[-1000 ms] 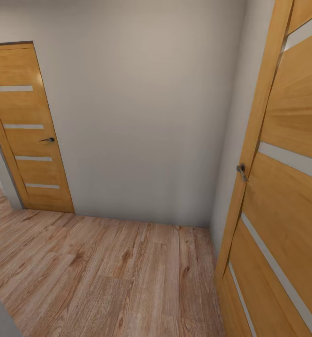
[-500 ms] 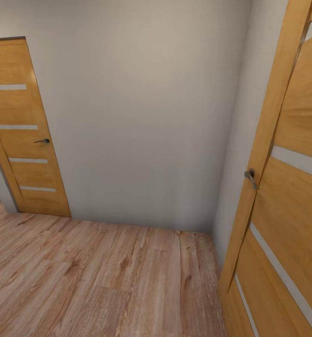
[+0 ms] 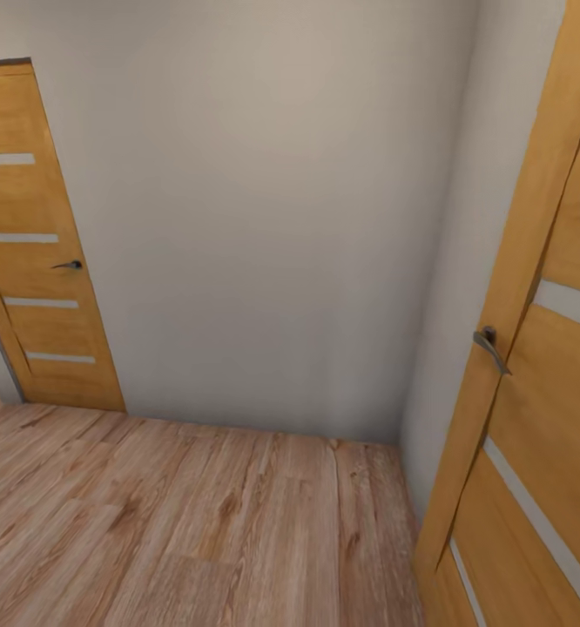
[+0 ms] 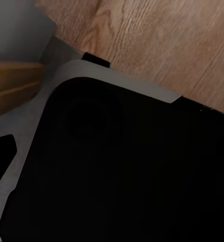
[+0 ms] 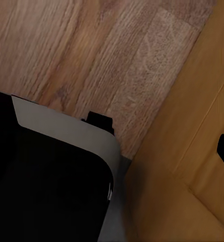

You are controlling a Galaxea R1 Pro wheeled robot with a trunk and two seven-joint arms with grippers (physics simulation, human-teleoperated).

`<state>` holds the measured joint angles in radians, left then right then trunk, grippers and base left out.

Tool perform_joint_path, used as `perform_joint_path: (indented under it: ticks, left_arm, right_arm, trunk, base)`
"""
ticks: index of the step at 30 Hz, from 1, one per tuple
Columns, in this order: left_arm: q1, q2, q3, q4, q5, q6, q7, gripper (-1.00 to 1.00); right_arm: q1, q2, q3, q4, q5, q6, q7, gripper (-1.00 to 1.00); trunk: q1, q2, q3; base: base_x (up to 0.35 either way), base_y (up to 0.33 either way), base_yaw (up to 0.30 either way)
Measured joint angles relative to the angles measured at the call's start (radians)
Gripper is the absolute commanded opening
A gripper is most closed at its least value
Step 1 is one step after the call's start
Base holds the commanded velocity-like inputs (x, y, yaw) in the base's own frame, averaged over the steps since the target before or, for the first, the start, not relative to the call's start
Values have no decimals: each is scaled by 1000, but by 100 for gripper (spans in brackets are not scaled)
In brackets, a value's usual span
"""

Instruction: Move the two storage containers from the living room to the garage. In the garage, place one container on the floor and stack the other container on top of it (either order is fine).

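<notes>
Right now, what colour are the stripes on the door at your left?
Pale white-grey horizontal stripes on the orange-brown wooden door, clearest in the head view.

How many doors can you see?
2. One wooden door stands shut in the wall at the head view's left, its handle facing the hallway. The other door hangs close by at the right edge. More may be out of frame.

A home hallway: 2 honey-wood doors (image 3: 37, 252) with frosted strips and lever handles (image 3: 490, 347), a plain cream wall (image 3: 264, 218), a light plank floor (image 3: 194, 531).
</notes>
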<state>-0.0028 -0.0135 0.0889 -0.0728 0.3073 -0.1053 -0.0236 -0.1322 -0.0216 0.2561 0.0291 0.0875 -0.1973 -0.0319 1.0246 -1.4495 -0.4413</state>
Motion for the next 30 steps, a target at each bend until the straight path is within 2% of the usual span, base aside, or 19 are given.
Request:
perform_joint_path:
  ticks: [30]
  left_arm:
    - [0, 0, 0, 0, 0, 0, 0, 100]
  right_arm:
    - [0, 0, 0, 0, 0, 0, 0, 100]
  trunk:
    - [0, 0, 0]
  base:
    - [201, 0, 0]
